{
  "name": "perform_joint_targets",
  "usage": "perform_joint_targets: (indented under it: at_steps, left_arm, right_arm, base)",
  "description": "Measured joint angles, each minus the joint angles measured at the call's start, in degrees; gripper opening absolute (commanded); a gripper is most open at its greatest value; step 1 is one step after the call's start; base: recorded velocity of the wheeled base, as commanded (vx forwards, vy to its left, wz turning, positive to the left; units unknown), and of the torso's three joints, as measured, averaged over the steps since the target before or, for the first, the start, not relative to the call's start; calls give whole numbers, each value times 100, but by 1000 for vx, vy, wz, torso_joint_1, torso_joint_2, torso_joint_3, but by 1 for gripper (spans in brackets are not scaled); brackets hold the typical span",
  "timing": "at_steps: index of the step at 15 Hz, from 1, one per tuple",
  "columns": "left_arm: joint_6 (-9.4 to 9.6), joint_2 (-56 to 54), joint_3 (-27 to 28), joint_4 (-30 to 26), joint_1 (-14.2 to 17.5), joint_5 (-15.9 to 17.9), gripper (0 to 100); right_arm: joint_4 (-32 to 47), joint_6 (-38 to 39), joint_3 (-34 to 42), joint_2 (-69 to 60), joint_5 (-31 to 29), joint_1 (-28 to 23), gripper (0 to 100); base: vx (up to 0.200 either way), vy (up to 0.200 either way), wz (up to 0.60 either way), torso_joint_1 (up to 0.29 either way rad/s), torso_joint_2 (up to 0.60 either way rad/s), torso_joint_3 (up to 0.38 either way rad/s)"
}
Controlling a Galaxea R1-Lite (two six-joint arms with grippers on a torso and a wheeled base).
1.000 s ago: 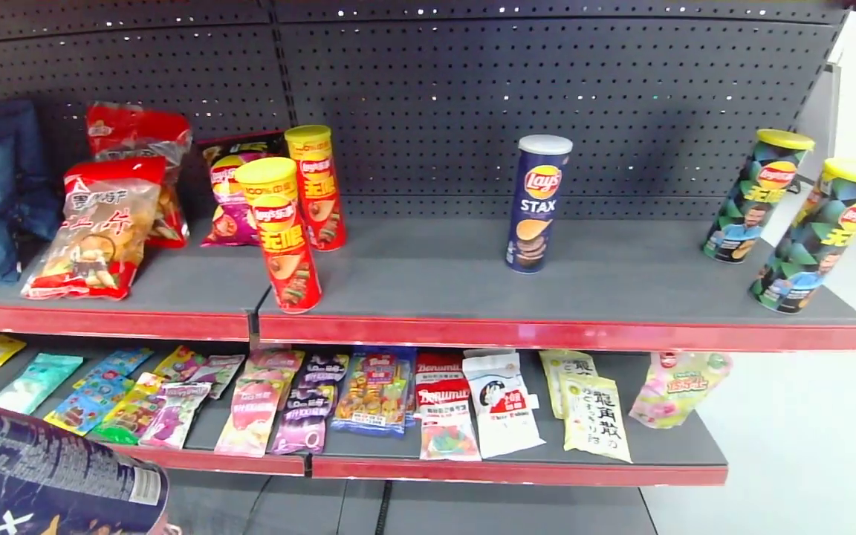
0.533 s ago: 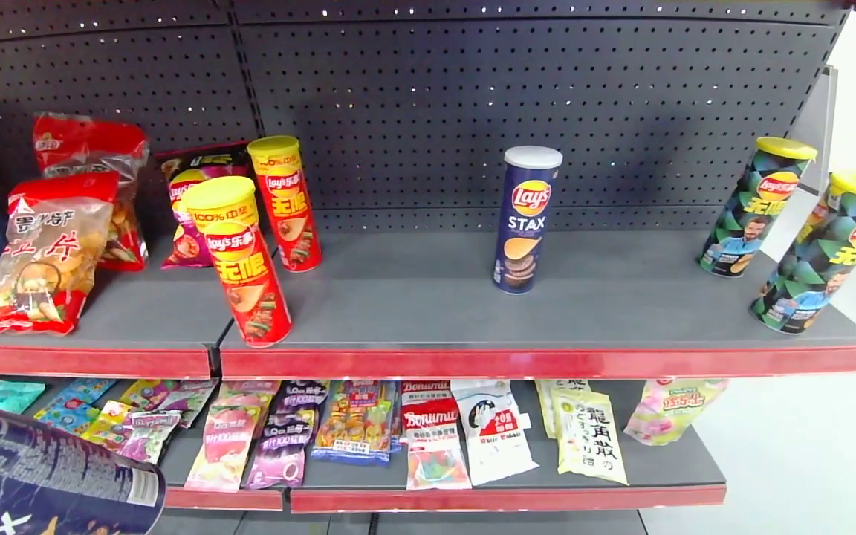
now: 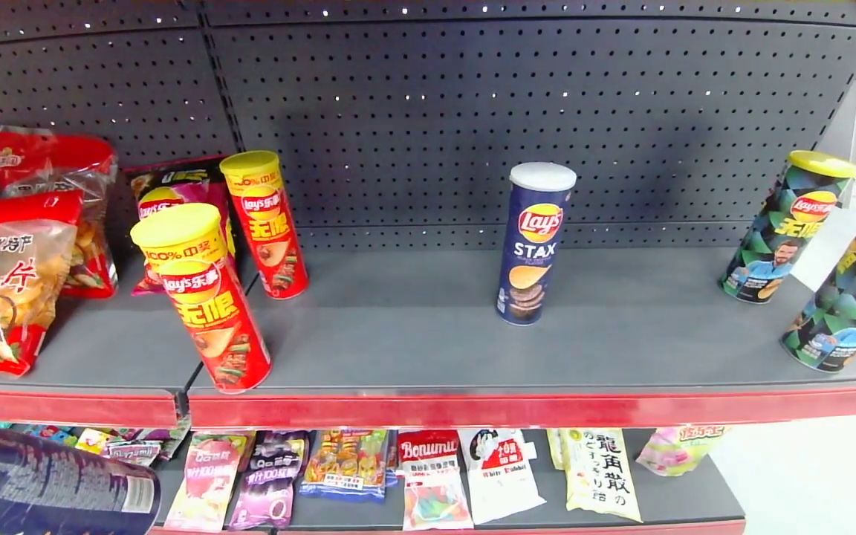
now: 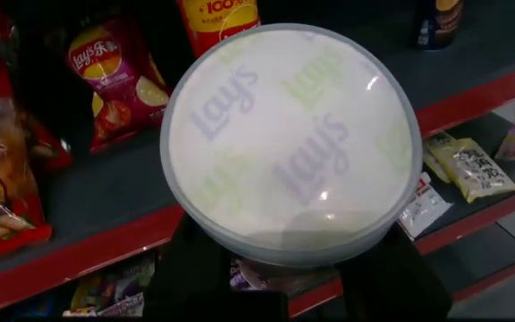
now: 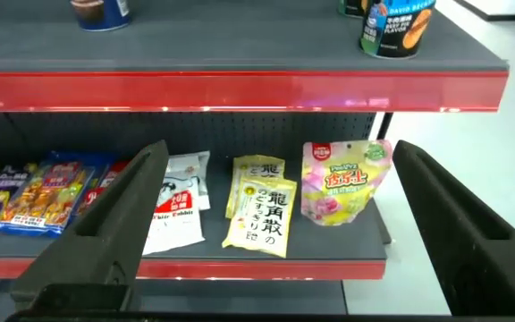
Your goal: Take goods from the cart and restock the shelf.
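A dark blue chip can (image 3: 41,483) lies tilted at the lower left of the head view, in front of the shelves. My left gripper (image 4: 293,268) is shut on it; its pale lid (image 4: 289,143) faces the wrist camera, with dark fingers (image 4: 199,273) on either side. The grey upper shelf (image 3: 428,349) carries a matching blue can (image 3: 536,241) standing upright near the middle. My right gripper (image 5: 280,156) is open and holds nothing, facing the lower shelf (image 5: 266,266) below the red shelf edge.
Two red cans (image 3: 209,297) stand left of the blue one, with snack bags (image 3: 4,282) beyond them. Two green-black cans (image 3: 785,215) stand at the right end. Bare shelf lies on both sides of the blue can. Several sachets (image 3: 599,472) lie on the lower shelf.
The whole head picture has shifted: the shelf now sits lower and larger, so the camera moved closer. The held can stays at the lower left.
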State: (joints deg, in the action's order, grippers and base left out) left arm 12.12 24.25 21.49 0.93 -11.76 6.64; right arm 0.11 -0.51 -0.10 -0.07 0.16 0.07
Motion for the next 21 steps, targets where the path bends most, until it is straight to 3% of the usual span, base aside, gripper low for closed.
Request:
perform_joint_targets:
  at_steps: [3,7,11,14,21]
  left_arm:
    - [206,-374,-162,-4,0,-2,0]
    - [351,-846,-228,-254,13,-213,0]
    - [356,-1113,-140,-328,35,-735,0]
    - [354,-1128,-68,-350,28,-825,0]
    - [354,-1028,44,-352,33,-1069,0]
  right_arm:
    - [24,-24,-382,133,184,15,100]
    - [2,-283,-1932,1813,785,238,100]
    - [-1207,-952,-2736,4379,1134,750,100]
    - [-2214,-1081,-3171,6098,1057,1246,100]
    - [-2587,-747,-4645,8563,820,2030,100]
  base:
    - [0,0,0,0,0,0]
    - [0,0,0,0,0,0]
    - [0,0,0,0,0,0]
    - [0,0,0,0,0,0]
    - [0,0,0,0,0,0]
